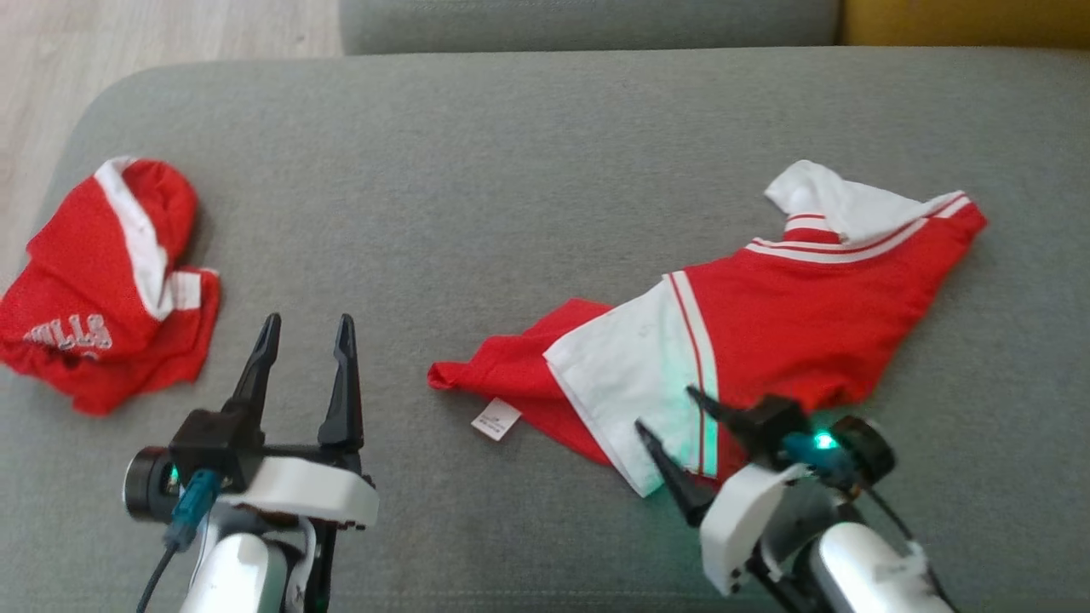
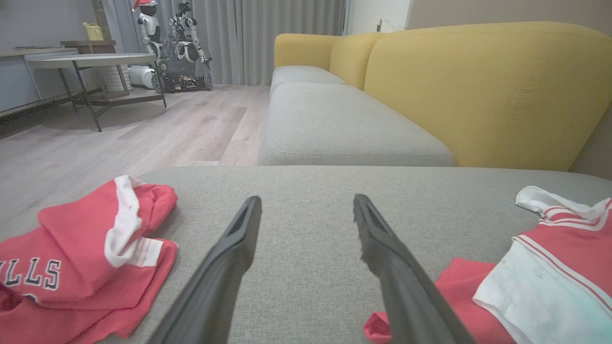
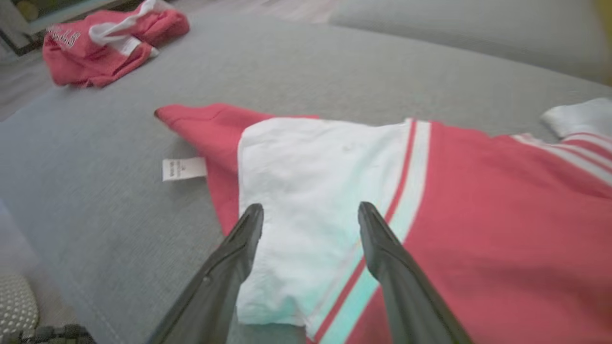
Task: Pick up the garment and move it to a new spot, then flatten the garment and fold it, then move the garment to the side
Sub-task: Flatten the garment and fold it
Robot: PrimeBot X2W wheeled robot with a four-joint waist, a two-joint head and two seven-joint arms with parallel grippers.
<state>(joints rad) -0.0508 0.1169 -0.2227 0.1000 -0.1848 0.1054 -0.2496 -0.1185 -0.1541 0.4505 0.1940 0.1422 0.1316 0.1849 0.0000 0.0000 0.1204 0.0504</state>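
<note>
- My left gripper [image 1: 307, 322]: both long dark fingers stand well apart with nothing between them, hovering over bare fabric of the grey woven sofa cushion [image 1: 511, 170].
- My right gripper [image 1: 664, 409]: its fingers are likewise spread wide and grip nothing. The tips point at the near edge of the spread red-and-white striped garment [image 1: 783, 323]; whether they touch the cloth I cannot tell.
- The garment lies mostly flat on the cushion, ahead of my right gripper and to the right of my left one. Its white panel with red stripes lies between and just beyond my right fingertips, and the red body runs away to their right.
- A small white sewn-in label [image 1: 496, 420] sticks out from the garment's red corner, left of my right gripper, and lies on the cushion.
- A second, crumpled red cloth with white bands and white lettering [image 1: 94, 289] lies to the left of my left gripper, near the cushion's edge and well apart from the striped garment.
- Beyond my left fingertips sit another grey seat and the yellow padded sofa backrest [image 2: 478, 91], with pale wooden flooring [image 2: 143, 129] to their left.
</note>
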